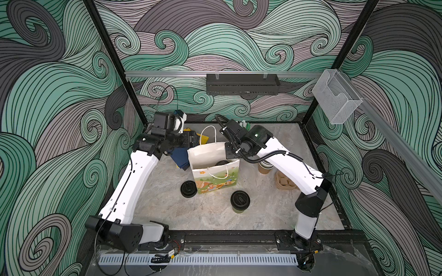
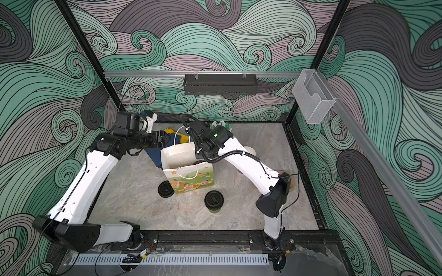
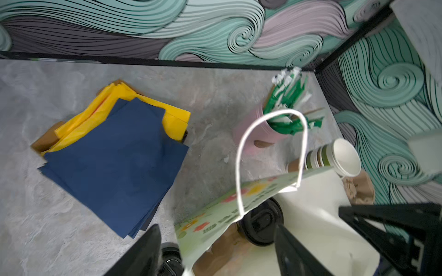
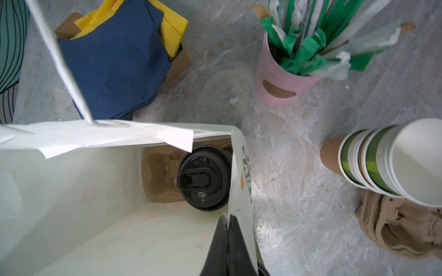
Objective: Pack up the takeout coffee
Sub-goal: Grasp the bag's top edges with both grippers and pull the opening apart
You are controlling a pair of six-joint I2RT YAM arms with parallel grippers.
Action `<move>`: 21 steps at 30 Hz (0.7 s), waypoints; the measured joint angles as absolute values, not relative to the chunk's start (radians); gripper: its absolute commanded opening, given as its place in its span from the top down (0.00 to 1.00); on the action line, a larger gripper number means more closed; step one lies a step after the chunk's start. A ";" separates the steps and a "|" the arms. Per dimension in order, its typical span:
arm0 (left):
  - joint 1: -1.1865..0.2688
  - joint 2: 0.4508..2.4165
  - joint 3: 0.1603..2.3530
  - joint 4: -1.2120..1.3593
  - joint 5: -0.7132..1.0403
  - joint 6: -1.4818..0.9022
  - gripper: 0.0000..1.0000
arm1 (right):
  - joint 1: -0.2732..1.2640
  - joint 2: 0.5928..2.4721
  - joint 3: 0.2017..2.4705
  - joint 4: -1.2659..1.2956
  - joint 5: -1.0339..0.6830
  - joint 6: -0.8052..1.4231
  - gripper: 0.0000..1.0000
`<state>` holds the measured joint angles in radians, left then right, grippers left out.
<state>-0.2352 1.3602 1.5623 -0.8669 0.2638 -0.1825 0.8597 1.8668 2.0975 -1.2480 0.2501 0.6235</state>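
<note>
Right gripper (image 4: 227,218): jaws closed, pinched on the top edge of one side wall of a tall white paper bag (image 1: 227,181) with a cartoon print on its front. Left gripper (image 3: 216,227): jaws spread wide and holding nothing. The bag's opposite rim stands between its black fingers (image 3: 146,251); whether they touch it cannot be determined.

Cup one (image 4: 204,178), an olive-green paper cup with a black round plastic sip lid, stands upright at the bottom of the bag, against the wall that the right gripper pinches. It sits in one pocket of a brown moulded-pulp carrier (image 4: 160,176), with the carrier's other pocket lying open beside it.

Cup two (image 1: 240,200), of the same kind and lidded, is seen in both top views. It stands upright on the grey marbled tabletop (image 1: 167,215), outside the bag — near its printed front, toward the right arm's side, and apart from it.

A small stack of loose black lids (image 1: 189,188) sits just beside the bag's other front corner.

Beyond the bag on the left arm's side lies a pile of navy paper napkins (image 3: 114,162) over yellow sheets. A pink cup of green-and-white wrapped straws (image 4: 277,81) stands toward the far edge. On the right arm's side a stack of lidless green-and-brown cups (image 4: 373,162) stands by a pile of brown pulp trays (image 4: 401,231).
</note>
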 measured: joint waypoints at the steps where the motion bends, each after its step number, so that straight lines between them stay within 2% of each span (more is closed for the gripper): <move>1: -0.230 1.378 1.567 -0.869 0.290 -0.163 0.22 | 0.852 1.877 2.103 -1.235 0.246 0.610 0.99; 9: -0.186 1.478 1.606 -0.868 0.478 -0.062 0.23 | 0.801 1.936 2.224 -1.223 0.221 0.547 0.49; 10: -0.185 1.488 1.613 -0.867 0.489 -0.054 0.23 | 0.799 1.934 2.244 -1.234 0.220 0.549 0.45; 16: -0.185 1.546 1.626 -0.882 0.529 0.012 0.31 | 0.803 1.832 2.226 -1.298 0.198 0.596 0.41; 19: -0.185 1.570 1.626 -0.898 0.544 0.038 0.44 | 0.804 1.741 2.137 -1.324 0.183 0.644 0.41; 21: -0.185 1.579 1.626 -0.908 0.555 0.051 0.57 | 0.804 1.682 2.077 -1.337 0.177 0.678 0.41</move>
<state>-0.1852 1.5791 1.6264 -0.9081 0.5549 0.0513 0.8036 1.6821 2.0773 -1.3373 0.1772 0.6777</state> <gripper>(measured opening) 0.515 0.592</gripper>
